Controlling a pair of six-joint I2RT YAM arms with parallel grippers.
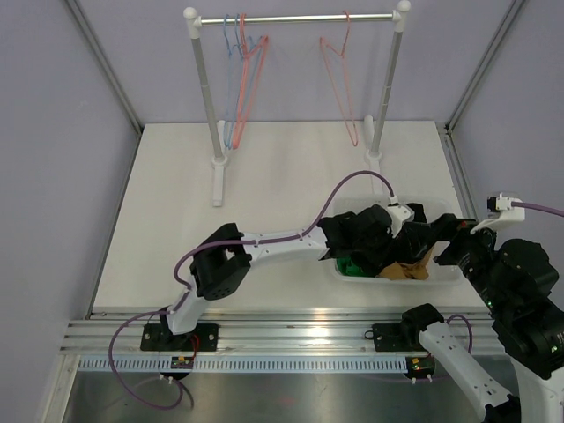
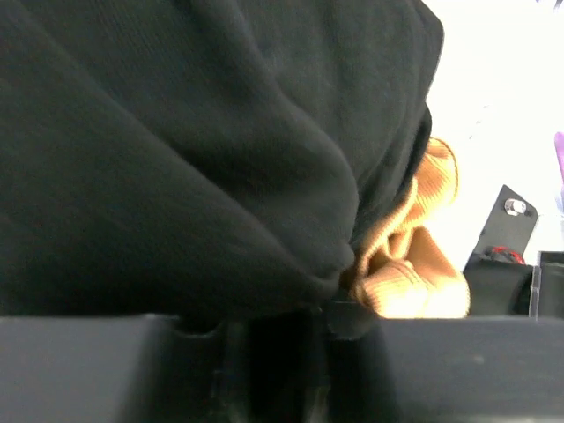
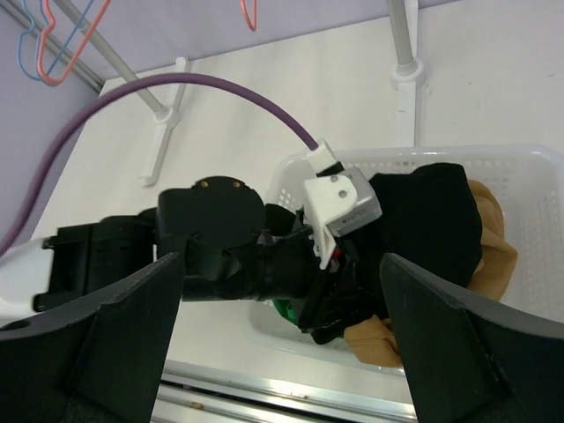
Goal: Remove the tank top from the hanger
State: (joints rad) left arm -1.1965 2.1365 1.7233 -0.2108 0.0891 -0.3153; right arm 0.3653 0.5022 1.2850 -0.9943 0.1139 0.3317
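A white table (image 1: 264,176) carries a white-footed clothes rack with a metal rail (image 1: 300,18) at its far edge. Nearer, toward the right side, sits a white perforated plastic basket (image 3: 520,154). The left arm reaches across the table into that basket, and the left gripper (image 1: 370,256) is buried in the bunched black knit tank top (image 3: 432,211). The left wrist view is filled with black fabric pressed against the fingers, so whether they pinch it cannot be told. The right gripper (image 3: 282,264) hangs over the basket's right part with its fingers (image 3: 115,344) spread wide, grasping nothing. The tank top lies in the basket, well apart from the rail. A ribbed tan-orange garment (image 2: 414,264) lies under and beside it. Thin pink wire hangers (image 1: 251,79) and a blue wire hanger (image 1: 231,79) hang near the rail's left end, and a single pink wire hanger (image 1: 339,79) hangs near the right. A small green item (image 1: 352,264) shows at the basket's near left corner
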